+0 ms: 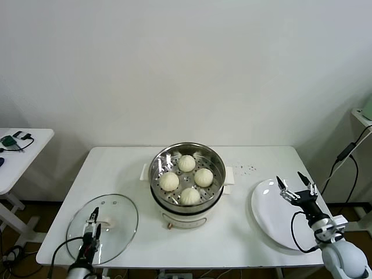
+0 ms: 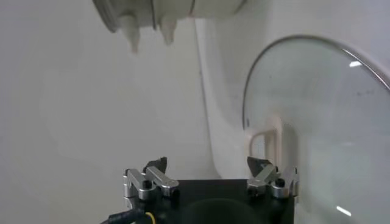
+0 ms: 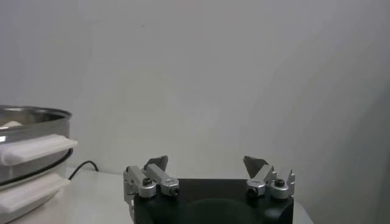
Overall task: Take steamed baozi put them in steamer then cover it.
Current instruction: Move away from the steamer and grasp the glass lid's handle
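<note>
The steel steamer (image 1: 187, 185) stands mid-table on its white base. Four cream baozi lie on its perforated tray: (image 1: 186, 163), (image 1: 203, 176), (image 1: 169, 181), (image 1: 190, 196). The clear glass cover (image 1: 113, 232) lies flat at the table's front left. My left gripper (image 1: 92, 224) hovers low over it, open and empty. In the left wrist view (image 2: 207, 165) the cover's white handle (image 2: 268, 140) stands just ahead of one fingertip, not between the two. My right gripper (image 1: 296, 185) is open and empty above the white plate (image 1: 273, 224). The right wrist view shows it (image 3: 206, 163) with the steamer (image 3: 30, 152) off to one side.
A small side table (image 1: 17, 163) with cables and small parts stands at the far left. A black cable (image 1: 349, 154) hangs by the table's right edge. The steamer's base (image 2: 164, 12) shows beyond the cover in the left wrist view.
</note>
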